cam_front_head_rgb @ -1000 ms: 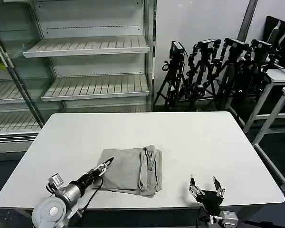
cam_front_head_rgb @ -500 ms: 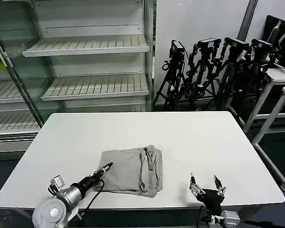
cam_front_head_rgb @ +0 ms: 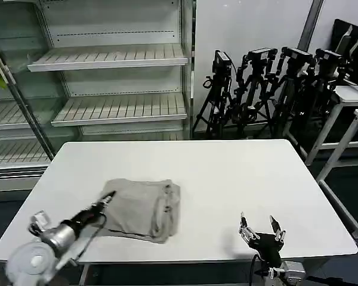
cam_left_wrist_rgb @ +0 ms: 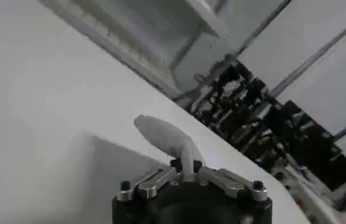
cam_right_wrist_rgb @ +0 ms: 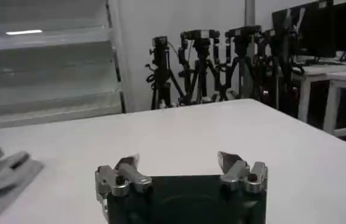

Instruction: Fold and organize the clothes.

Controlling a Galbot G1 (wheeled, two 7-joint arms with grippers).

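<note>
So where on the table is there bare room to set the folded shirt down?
The table is bare across its far half and between the shirt and the open right gripper. The near-left corner is crowded: the left gripper, shut on the shirt's edge.

Plain grey shirt [cam_front_head_rgb: 142, 208], white table [cam_front_head_rgb: 238, 173]

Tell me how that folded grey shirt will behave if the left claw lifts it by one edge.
The shirt is probably floppy: it lies in soft folds, so lifting one edge would likely unfold it. It looks light and seems to slide easily on the smooth table. The left claw, shut on its edge, bunches the fabric.
</note>
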